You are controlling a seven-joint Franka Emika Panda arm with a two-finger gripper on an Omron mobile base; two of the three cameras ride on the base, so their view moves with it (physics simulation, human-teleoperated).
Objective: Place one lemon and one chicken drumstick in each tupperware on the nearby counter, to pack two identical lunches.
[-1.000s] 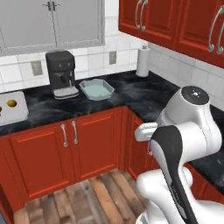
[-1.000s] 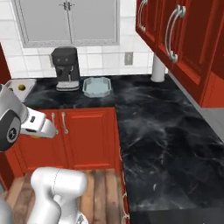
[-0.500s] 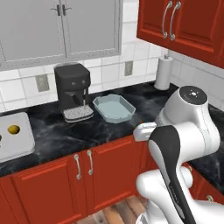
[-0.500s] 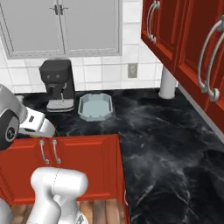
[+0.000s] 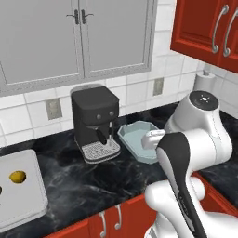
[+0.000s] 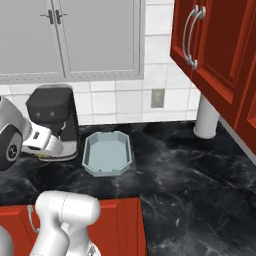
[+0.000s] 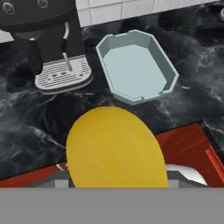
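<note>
Hand view shows the gripper (image 7: 117,175) clasping a lemon (image 7: 116,148) short of the empty pale blue tupperware (image 7: 136,65), nothing packed there yet

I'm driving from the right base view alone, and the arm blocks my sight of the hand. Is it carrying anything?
Observer: Yes. The hand view has a lemon right in front of the camera, over the front edge of the counter; it looks held.
Operator: I see the pale blue tupperware. Where is the other one?
Observer: The whitish-grey tupperware lies at the far left of the left base view, left of the coffee machine.
Operator: Anything in it?
Observer: A second lemon lies in it.
</note>
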